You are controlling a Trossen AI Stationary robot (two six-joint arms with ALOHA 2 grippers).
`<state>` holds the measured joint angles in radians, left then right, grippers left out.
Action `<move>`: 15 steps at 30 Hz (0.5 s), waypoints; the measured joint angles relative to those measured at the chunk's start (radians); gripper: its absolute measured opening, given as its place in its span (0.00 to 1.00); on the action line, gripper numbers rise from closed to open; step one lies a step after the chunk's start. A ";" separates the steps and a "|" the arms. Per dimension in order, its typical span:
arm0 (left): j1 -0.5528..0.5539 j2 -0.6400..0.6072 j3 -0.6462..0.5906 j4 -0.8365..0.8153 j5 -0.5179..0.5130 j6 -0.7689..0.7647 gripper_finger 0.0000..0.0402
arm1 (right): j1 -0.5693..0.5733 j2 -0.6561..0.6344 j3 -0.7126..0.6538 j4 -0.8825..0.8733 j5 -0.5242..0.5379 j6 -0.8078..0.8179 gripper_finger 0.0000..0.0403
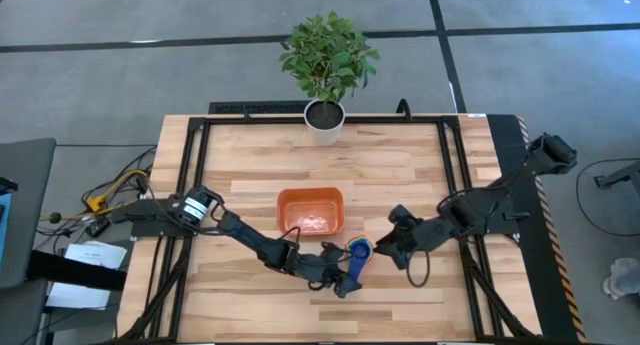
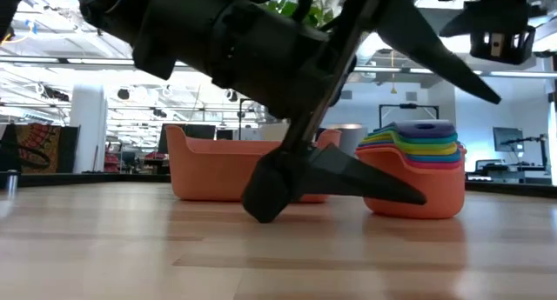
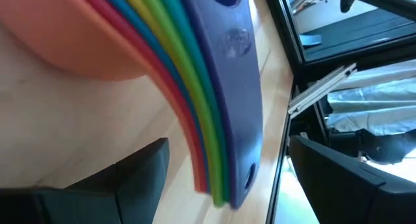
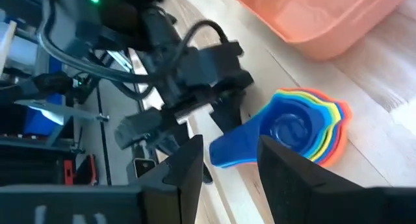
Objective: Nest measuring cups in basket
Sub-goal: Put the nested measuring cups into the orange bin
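Note:
The measuring cups [image 1: 359, 251] sit nested in one stack, dark blue innermost and orange outermost, standing on the table just right of the orange basket [image 1: 310, 210]. The stacked handles [image 3: 221, 87] point toward the near edge. My left gripper [image 1: 345, 278] is open, low over the table, with one finger on either side of those handles [image 3: 231, 146] and a gap on both sides. My right gripper [image 1: 385, 250] is open and hovers just right of the stack [image 4: 302, 130]. In the low view the stack [image 2: 416, 165] stands beside the basket [image 2: 218, 165].
A white plant pot [image 1: 324, 120] stands at the far edge behind the basket. Black frame rails [image 1: 195, 185] run along the table's left and right sides. Bare wood lies near and left of the basket [image 4: 325, 16].

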<state>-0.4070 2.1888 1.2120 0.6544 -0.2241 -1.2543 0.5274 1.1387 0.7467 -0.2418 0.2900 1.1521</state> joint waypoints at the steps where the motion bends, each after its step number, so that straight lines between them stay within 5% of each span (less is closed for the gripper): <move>1: 0.002 0.004 0.008 0.000 0.004 -0.002 0.76 | 0.009 -0.004 0.000 0.004 0.016 0.000 0.41; 15: 0.031 0.008 0.015 0.000 -0.016 0.015 0.69 | 0.091 -0.015 0.000 -0.012 0.062 0.031 0.37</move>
<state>-0.3762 2.1967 1.2266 0.6543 -0.2405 -1.2389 0.6183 1.1236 0.7467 -0.2540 0.3516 1.1826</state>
